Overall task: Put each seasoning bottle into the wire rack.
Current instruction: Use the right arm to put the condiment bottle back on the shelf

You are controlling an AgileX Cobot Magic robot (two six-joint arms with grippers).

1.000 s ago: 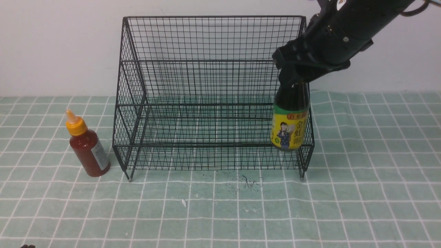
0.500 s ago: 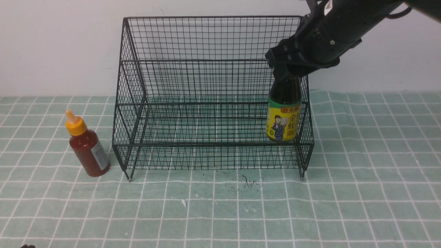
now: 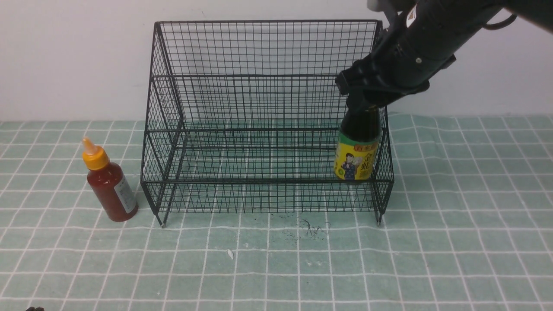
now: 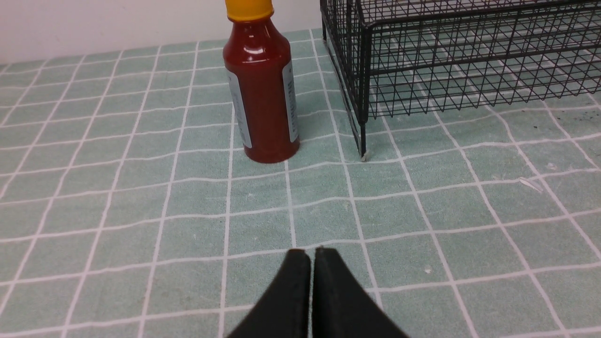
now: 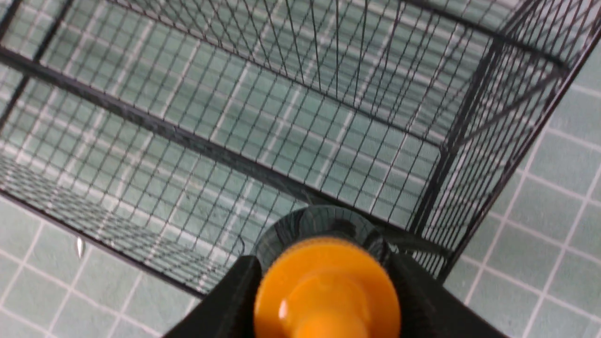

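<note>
The black wire rack (image 3: pixel 259 77) stands at the back of the table. My right gripper (image 3: pixel 365 97) is shut on the orange cap (image 5: pixel 326 286) of the dark-sauce bottle (image 3: pixel 357 149) and holds it upright at the right end of the rack's lower tier. Whether its base rests on the shelf I cannot tell. The red-sauce bottle (image 3: pixel 110 183) stands upright on the cloth just left of the rack; it also shows in the left wrist view (image 4: pixel 260 94). My left gripper (image 4: pixel 311 253) is shut and empty, low over the cloth in front of that bottle.
A green checked cloth (image 3: pixel 276 268) covers the table. A white wall (image 3: pixel 65 56) stands right behind the rack. Small dark specks (image 3: pixel 309 229) and a white scrap (image 3: pixel 230 254) lie in front of the rack.
My right gripper has kept the dark-sauce bottle at the right end of the rack's lower tier and lowered it slightly. The left arm and red bottle have not moved.
</note>
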